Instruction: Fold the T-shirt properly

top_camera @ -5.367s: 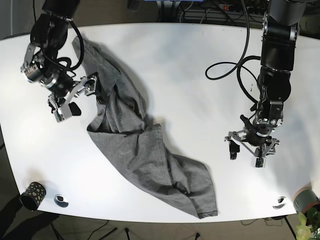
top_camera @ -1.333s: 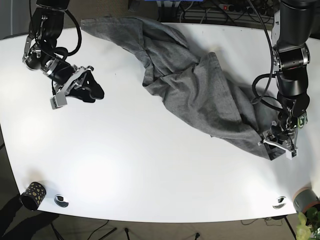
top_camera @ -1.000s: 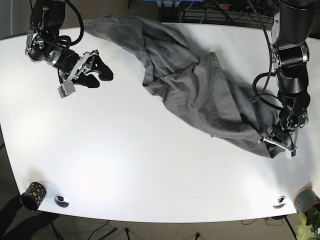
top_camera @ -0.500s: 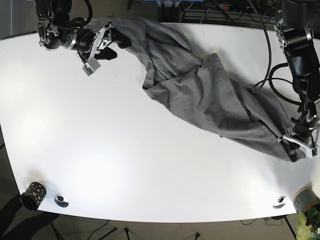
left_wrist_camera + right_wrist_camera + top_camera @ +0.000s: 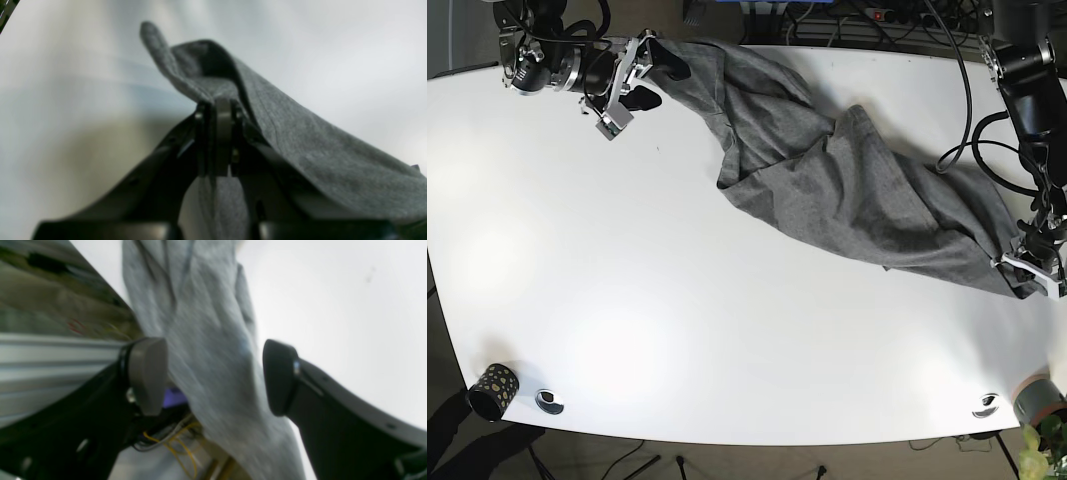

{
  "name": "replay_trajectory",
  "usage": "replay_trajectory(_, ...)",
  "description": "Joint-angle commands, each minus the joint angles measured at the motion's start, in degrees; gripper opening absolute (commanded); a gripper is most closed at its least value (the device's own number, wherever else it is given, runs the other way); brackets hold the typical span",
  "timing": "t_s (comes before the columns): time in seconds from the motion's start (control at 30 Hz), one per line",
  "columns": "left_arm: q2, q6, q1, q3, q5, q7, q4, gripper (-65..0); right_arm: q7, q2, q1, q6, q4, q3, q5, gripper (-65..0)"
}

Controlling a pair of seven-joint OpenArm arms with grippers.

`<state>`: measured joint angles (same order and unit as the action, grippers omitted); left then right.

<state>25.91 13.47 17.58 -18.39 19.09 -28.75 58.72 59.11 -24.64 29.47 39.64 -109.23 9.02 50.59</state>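
Observation:
A grey T-shirt (image 5: 847, 190) lies rumpled in a diagonal band on the white table (image 5: 727, 330), from the far left edge to the right side. At the right, my left gripper (image 5: 1030, 281) is shut on the shirt's lower right corner. The left wrist view shows its fingertips (image 5: 217, 110) pinching a fold of the grey fabric (image 5: 300, 140). My right gripper (image 5: 654, 80) is at the shirt's far-left end. In the right wrist view it (image 5: 213, 376) stands open, with grey cloth (image 5: 206, 340) running between its fingers.
A black patterned cup (image 5: 492, 390) and a small round cap (image 5: 549, 401) sit at the near left corner. Another cap (image 5: 987, 405) and a grey cup (image 5: 1039, 400) are at the near right. Cables (image 5: 867, 15) run behind the table's far edge.
The left gripper has dragged the shirt from the table's left across to the right. The right gripper, which had let go, has moved up to the shirt's far-left end.

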Motion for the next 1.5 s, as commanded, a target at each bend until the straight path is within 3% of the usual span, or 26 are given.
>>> replay_trajectory(0.0,1.5,0.1,1.4,-0.4,0.4,1.5,1.2,-63.3,-0.3,-0.8,1.4,0.36,-1.3,0.3,-0.3,-22.0)
replay_trajectory(0.17,1.6,0.1,1.4,-0.5,0.5,1.5,1.2,-63.3,-1.4,-0.4,2.4,0.36,-1.1,0.3,-7.7,-22.0)
replay_trajectory(0.4,2.5,0.1,1.4,-0.5,0.5,1.5,1.2,-63.3,-1.8,4.6,0.3,0.36,-1.0,0.3,-21.0,-22.7)
replay_trajectory(0.53,2.6,0.1,1.4,-0.5,0.5,1.5,1.2,-63.3,-1.8,6.5,-1.3,0.36,-0.4,0.3,-24.5,-33.0)
replay_trajectory(0.7,2.7,0.1,1.0,-0.5,0.6,1.5,1.2,-63.3,-1.7,6.5,-4.5,0.36,2.3,0.3,-24.8,-53.3)
replay_trajectory(0.83,2.7,0.1,0.7,-0.5,0.6,1.5,1.2,-63.3,-1.7,6.4,-7.9,0.36,3.6,0.6,-25.0,-62.5)
replay_trajectory(1.27,2.7,0.1,0.5,-1.7,0.6,1.5,1.2,-63.3,-1.6,6.7,-24.7,0.36,14.5,0.7,-25.0,-62.1)
replay_trajectory(1.33,2.6,0.1,0.5,-2.8,0.6,1.5,1.2,-63.3,-1.6,6.6,-26.0,0.36,14.9,0.7,-24.9,-59.6)
replay_trajectory(1.47,2.6,0.1,0.5,-3.8,0.5,1.5,1.2,-63.3,-1.5,6.5,-26.5,0.36,14.0,3.4,-24.7,-43.3)
